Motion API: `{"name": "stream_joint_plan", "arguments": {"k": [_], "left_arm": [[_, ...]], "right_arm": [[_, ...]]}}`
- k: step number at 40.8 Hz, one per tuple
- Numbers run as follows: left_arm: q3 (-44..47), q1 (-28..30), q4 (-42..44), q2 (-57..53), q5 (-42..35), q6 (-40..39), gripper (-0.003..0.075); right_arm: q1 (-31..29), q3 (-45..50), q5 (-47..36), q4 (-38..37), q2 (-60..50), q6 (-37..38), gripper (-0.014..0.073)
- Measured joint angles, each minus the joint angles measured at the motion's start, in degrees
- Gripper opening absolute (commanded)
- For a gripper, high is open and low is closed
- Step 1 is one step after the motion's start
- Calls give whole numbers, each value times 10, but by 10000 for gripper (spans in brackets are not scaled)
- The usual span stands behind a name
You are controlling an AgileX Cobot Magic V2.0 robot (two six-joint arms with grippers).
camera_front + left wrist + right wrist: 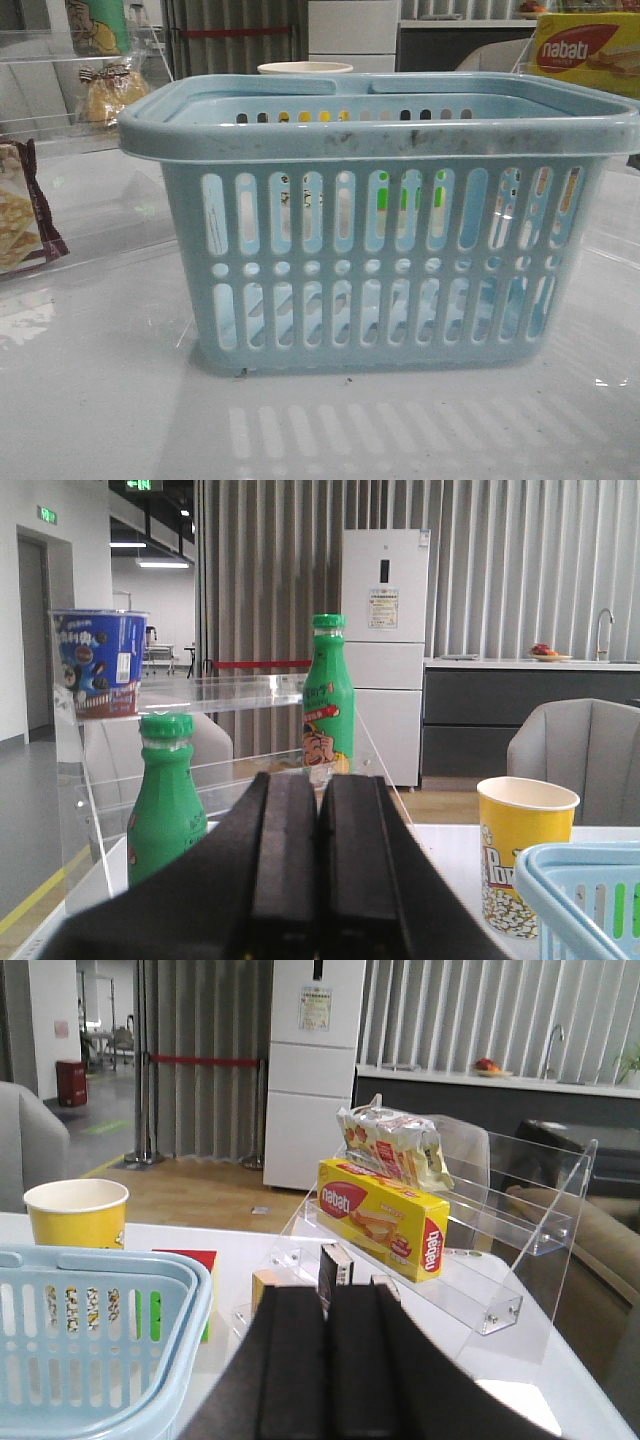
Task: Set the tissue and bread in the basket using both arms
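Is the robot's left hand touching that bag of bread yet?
Apart. The left wrist view shows the left hand shut with nothing between its fingers; the front view shows the bread alone on its shelf.

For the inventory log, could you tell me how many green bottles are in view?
2, both in the left wrist view on the clear acrylic shelf: one green bottle on an upper tier, another lower and nearer. Others may be hidden.

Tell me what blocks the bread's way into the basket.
Nothing visible blocks it. The bread sits on a clear shelf behind the basket's left corner, and the basket's top is open, handles folded down on the rim.
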Motion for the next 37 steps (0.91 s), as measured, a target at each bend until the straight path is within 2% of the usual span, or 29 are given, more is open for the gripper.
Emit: {"name": "stream_joint_plan", "arguments": {"k": [10,24,35,37], "left_arm": [[-125,0,0,125,128,0,92],[-153,0,6,257,315,17,92],[-150,0,6,310,345,17,92],[-150,0,6,315,346,17,92]], "right_arm": [[0,-129,132,0,119,0,56],[0,-142,236,0,210,0,56],[0,-142,301,0,246,0,63],[0,-142,311,0,250,0,94]]}}
